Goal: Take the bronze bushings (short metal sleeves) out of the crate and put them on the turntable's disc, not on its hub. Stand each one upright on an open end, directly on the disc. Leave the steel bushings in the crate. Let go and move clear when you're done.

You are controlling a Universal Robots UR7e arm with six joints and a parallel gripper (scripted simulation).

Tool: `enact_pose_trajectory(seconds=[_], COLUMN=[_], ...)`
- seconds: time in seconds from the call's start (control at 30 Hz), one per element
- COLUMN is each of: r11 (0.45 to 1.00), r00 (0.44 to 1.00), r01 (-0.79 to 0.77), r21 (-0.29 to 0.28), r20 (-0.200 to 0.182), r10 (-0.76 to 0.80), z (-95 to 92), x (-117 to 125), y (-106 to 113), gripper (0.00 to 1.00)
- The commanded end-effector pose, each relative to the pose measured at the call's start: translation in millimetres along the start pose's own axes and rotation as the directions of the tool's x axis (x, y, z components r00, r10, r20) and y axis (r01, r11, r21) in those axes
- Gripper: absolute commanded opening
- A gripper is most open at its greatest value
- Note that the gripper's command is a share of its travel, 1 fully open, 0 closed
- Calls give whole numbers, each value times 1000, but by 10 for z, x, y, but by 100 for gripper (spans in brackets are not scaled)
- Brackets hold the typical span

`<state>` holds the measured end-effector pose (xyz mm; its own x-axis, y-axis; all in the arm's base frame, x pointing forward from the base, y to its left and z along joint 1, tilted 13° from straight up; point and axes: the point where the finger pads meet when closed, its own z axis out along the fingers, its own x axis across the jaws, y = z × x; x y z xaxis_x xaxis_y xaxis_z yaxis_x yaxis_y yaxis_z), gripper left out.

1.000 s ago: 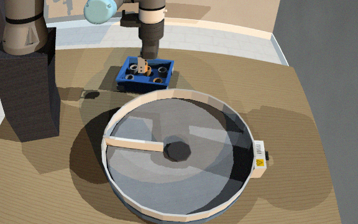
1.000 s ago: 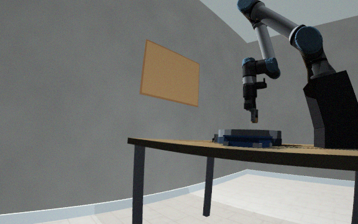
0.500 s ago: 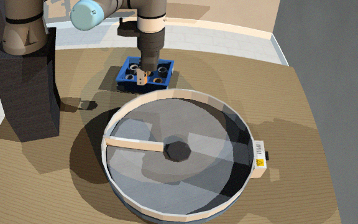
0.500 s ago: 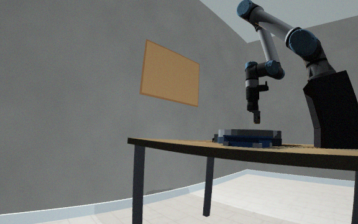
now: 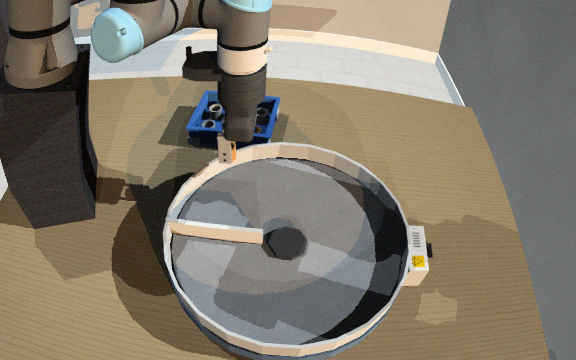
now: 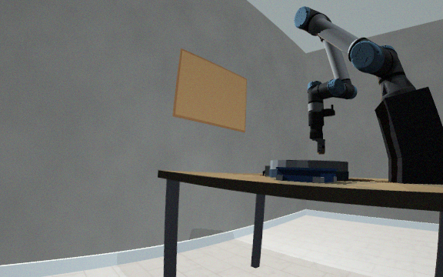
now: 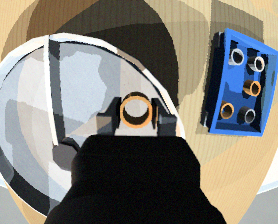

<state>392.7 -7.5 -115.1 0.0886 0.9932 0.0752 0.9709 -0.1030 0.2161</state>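
My gripper [image 5: 228, 150] is shut on a bronze bushing [image 7: 134, 111] and holds it high above the turntable's far rim, between the crate and the disc. It also shows in the side view [image 6: 321, 146]. The grey disc [image 5: 288, 245] has a dark hub [image 5: 285, 243] at its middle and a tan wall around it. The blue crate [image 7: 238, 83] lies beyond the turntable and holds two bronze bushings [image 7: 226, 111] [image 7: 254, 88] and three steel ones [image 7: 238, 56]. In the overhead view the arm hides part of the crate.
A tan bar [image 5: 215, 231] runs from the turntable's left wall to the hub. A white box with a warning label [image 5: 418, 255] sits on the turntable's right side. The robot's dark pedestal [image 5: 40, 135] stands at the table's left.
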Motion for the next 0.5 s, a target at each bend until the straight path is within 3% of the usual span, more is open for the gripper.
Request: enact_pose_trajectory(seconds=[0.0,0.47], r11=[1000,1000], r00=[1000,1000], r01=[1,1], r21=[-1,-1], r20=[-2,-2], r10=[-1,-1], z=[0,2], x=[-283,-948], y=[44,135], gripper=[0,0])
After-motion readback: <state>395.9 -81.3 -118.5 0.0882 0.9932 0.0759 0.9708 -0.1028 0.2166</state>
